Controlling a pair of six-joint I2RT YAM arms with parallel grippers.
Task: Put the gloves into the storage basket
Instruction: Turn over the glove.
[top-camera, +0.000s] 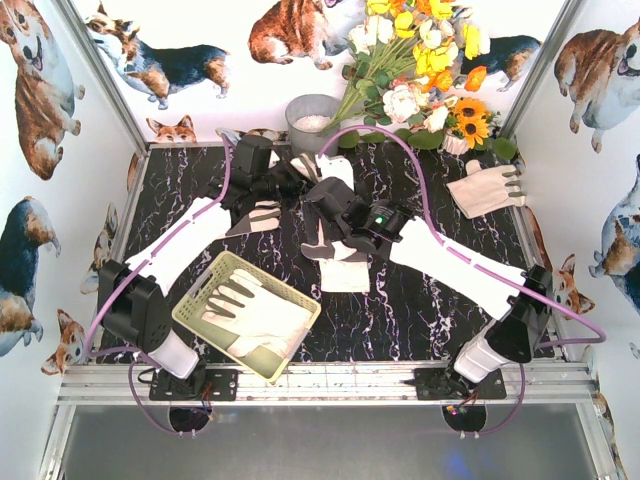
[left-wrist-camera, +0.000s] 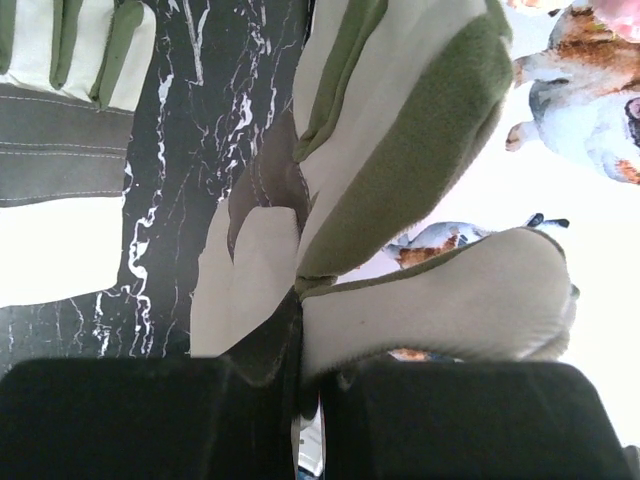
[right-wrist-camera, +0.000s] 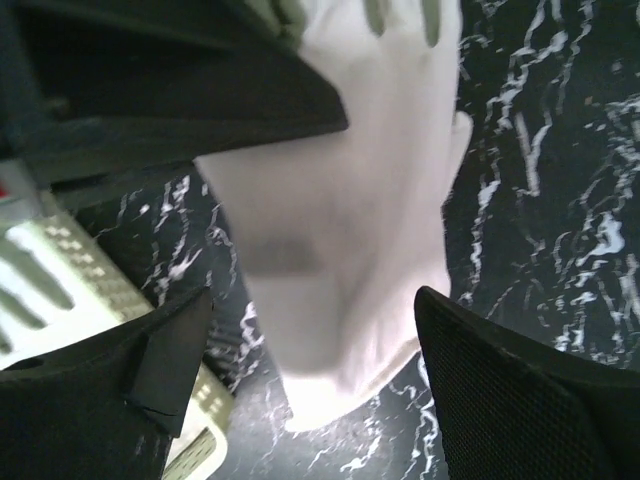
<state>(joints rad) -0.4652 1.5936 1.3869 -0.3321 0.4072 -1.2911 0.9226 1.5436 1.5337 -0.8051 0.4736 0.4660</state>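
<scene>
left claw (left-wrist-camera: 310, 395): pinching a patched glove (left-wrist-camera: 400, 170), held up beyond the storage basket (top-camera: 203, 285) | right claw (right-wrist-camera: 320, 400): spread wide around the white cuff of that same glove (right-wrist-camera: 340, 220), up in the air | basket: gloves (top-camera: 250, 318) lie inside

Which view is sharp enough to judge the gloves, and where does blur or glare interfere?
Top external: evenly lit, sharp across the table. Left wrist: the pinched glove is slightly soft from closeness, the wall behind it blown out, the left gripper a black mass. Right wrist: the pinched glove's white cuff is blurred and washed out; the table beside it reads sharper.
</scene>
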